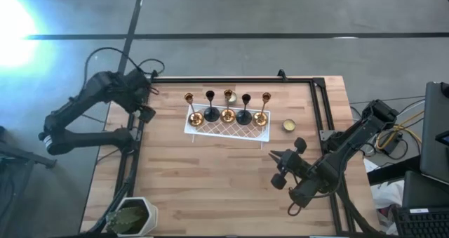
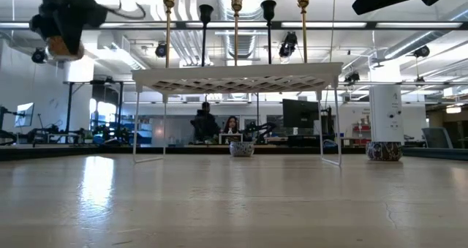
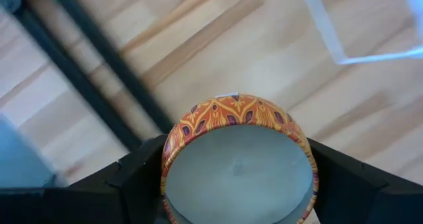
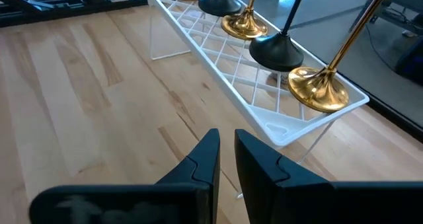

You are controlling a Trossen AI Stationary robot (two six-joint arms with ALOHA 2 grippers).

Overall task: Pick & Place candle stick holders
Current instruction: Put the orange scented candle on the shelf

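While both arms hang off to the sides, I see all five holders standing in a row on the white tray (image 1: 261,135), which sits on thin legs near the far edge of the table (image 1: 210,189). Reading along the tray from its left end, I count a gold holder (image 1: 196,118), a black holder (image 1: 211,114), a second gold holder (image 1: 228,114), a second black holder (image 1: 244,116) and a third gold holder (image 1: 260,118), each upright on its round base with the stem rising to a small cup. Just off the tray's right end a pale tealight (image 1: 288,126) lies on the table, and another small one sits by the tray's far edge. My left gripper (image 1: 146,113) hovers beyond the tray's left end, at the table's rim, with its fingers spread around a round tin (image 3: 238,164) patterned in orange, pale inside. My right gripper (image 4: 227,159) waits nearer me than the tray's right end, above bare wood, its fingers drawn nearly together with only a narrow slit between them and nothing held. Far behind the tray, people sit at desks.
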